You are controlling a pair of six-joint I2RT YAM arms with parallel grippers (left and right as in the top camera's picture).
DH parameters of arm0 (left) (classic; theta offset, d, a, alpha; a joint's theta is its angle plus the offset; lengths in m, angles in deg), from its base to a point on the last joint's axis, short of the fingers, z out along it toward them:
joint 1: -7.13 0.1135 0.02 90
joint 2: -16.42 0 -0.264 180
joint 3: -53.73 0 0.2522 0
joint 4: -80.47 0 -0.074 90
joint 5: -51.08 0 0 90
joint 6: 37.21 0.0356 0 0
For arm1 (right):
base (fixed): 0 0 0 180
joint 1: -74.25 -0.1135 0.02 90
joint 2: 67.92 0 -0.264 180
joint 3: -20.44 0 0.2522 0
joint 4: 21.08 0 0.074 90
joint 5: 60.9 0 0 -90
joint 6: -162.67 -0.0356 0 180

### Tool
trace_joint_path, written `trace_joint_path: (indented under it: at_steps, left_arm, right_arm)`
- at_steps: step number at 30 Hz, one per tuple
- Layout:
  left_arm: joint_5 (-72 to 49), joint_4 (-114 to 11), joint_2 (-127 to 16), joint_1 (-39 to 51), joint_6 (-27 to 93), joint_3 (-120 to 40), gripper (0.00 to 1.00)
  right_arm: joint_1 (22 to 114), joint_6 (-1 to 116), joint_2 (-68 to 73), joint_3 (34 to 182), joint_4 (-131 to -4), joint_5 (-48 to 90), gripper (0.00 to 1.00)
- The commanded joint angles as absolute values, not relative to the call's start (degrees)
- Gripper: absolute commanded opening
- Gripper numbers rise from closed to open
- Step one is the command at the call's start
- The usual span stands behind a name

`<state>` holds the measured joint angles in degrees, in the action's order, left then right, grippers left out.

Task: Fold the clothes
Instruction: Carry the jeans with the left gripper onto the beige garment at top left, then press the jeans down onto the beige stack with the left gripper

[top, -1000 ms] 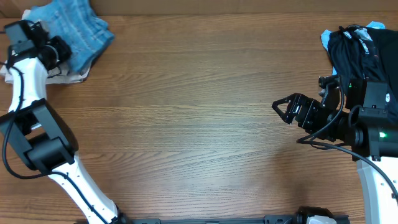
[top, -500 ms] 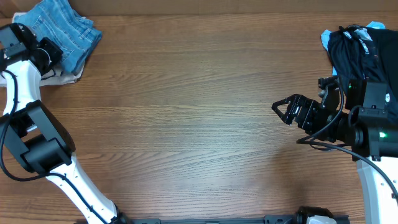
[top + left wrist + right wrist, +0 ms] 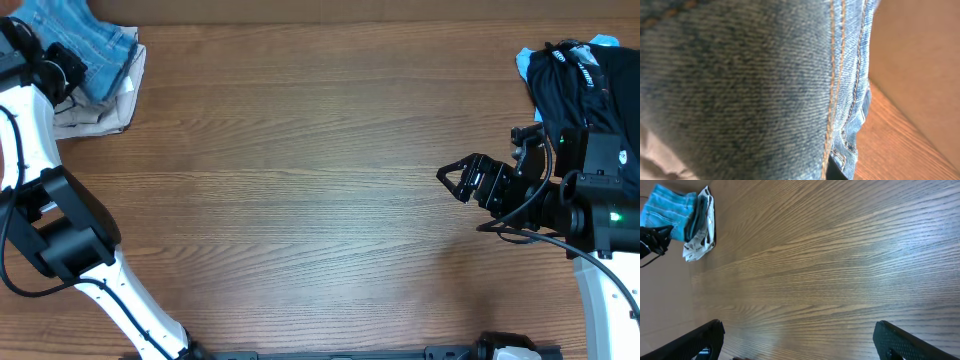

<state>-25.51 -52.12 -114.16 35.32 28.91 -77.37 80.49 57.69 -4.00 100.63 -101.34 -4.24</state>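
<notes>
Overhead, left gripper (image 3: pixel 68 70) is pinching the jeans (image 3: pixel 100 45) at the far-left corner; right gripper (image 3: pixel 448 177) is hanging wide open, well apart.

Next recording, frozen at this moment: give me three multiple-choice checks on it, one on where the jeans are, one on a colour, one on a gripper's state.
1. Where do the jeans lie in the overhead view?
A. top-left corner
B. middle of the picture
C. bottom-right corner

2. What colour is most of the heap of clothes at the right edge?
A. red
B. black
C. yellow

3. How is the right gripper?
A. shut on the jeans
B. shut on a black shirt
C. open, holding nothing

Answers:
1 A: the denim sits in that corner, at the left gripper.
2 B: the fabric is dark, with only a bit of light blue showing.
3 C: its fingers stand wide apart over the bare table.
</notes>
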Motion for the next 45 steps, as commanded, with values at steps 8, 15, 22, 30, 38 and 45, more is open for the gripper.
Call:
trace_joint_path:
  at_steps: [8,15,22,30,38,45]
  left_arm:
    - [-31.84,-49.32,-120.68,37.28,26.38,-77.06,0.43]
    - [-31.65,-44.62,-123.8,39.38,24.87,-77.08,0.59]
    - [-31.36,-40.1,-119.47,38.97,24.67,-77.24,0.56]
    - [-28.06,-39.5,-109.99,37.28,24.43,-77.24,0.58]
    - [-31.82,-45.93,-106.14,34.99,24.47,-77.21,0.04]
    - [-45.31,-58.8,-111.54,33.94,36.01,-77.17,0.04]
  right_arm:
    - [80.31,58.06,-4.15,101.4,-101.23,-3.94,1.0]
    - [80.31,58.06,-4.15,101.4,-101.19,-3.92,1.0]
    - [80.31,58.06,-4.15,101.4,-101.27,-3.94,1.0]
    - [80.31,58.08,-4.15,101.4,-102.24,-3.94,1.0]
    - [80.31,58.08,-4.15,101.4,-102.28,-3.94,1.0]
    - [80.31,58.1,-4.15,101.4,-102.26,-3.13,1.0]
